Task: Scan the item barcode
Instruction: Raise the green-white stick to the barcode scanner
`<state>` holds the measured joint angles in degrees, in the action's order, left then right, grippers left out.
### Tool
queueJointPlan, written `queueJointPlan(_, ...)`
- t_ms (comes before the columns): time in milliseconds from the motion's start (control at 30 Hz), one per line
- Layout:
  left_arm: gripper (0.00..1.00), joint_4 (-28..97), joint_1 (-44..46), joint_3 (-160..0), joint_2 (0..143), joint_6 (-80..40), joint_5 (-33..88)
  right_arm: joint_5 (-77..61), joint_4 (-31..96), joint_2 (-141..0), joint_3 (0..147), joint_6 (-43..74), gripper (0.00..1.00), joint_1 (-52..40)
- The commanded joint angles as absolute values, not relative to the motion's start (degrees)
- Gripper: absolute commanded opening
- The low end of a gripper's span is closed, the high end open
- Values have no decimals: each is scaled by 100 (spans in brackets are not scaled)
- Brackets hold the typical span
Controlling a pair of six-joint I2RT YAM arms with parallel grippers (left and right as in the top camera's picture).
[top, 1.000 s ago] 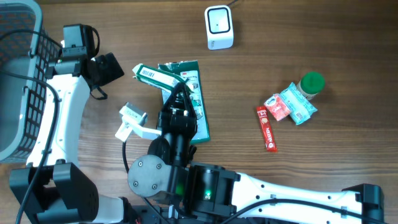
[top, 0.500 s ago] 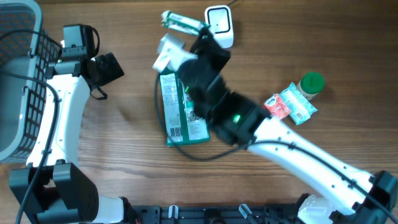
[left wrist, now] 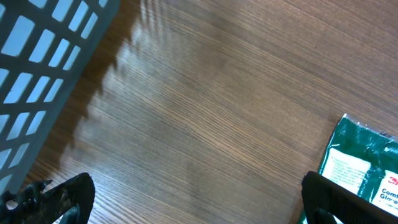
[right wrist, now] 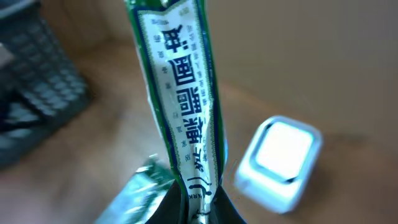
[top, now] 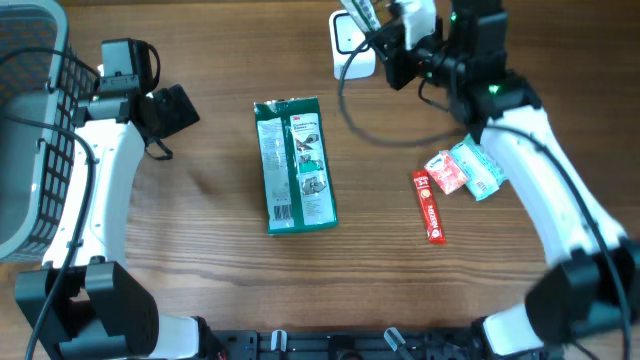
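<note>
Overhead: two arms are reaching over a wooden bench [top: 200, 200]. The right pincer [top: 385, 38] is gripping one slim green-and-white sachet [top: 358, 12] just above one white scanner [top: 348, 58]. One large green pack [top: 295, 165], marked "3M", is lying mid-bench. Three small sachets [top: 447, 172] are lying to the right, and one grey basket [top: 30, 120] is sitting at the left.

Left wrist: the left pincer [left wrist: 199, 202] is hanging wide and empty over bare wood near the pack's corner.

Right wrist: the sachet is standing upright, showing blue Chinese characters I cannot read, with the bright-faced scanner behind it.
</note>
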<state>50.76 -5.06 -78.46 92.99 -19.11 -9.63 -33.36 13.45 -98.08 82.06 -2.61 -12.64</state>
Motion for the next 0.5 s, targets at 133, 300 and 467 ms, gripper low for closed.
queueJointPlan(133,100,5063,-543,-7909,9258,-1822,-1013,-5986,1278,-12011,10110,2652,4,-1111)
queueJointPlan(300,100,5063,-543,-7909,9258,-1822,-1013,-6287,-635,-13310,10543,5181,4,-921)
queueJointPlan(467,100,5063,-543,-7909,9258,-1822,-1013,-6342,-1190,-13963,10543,5913,4,-685)
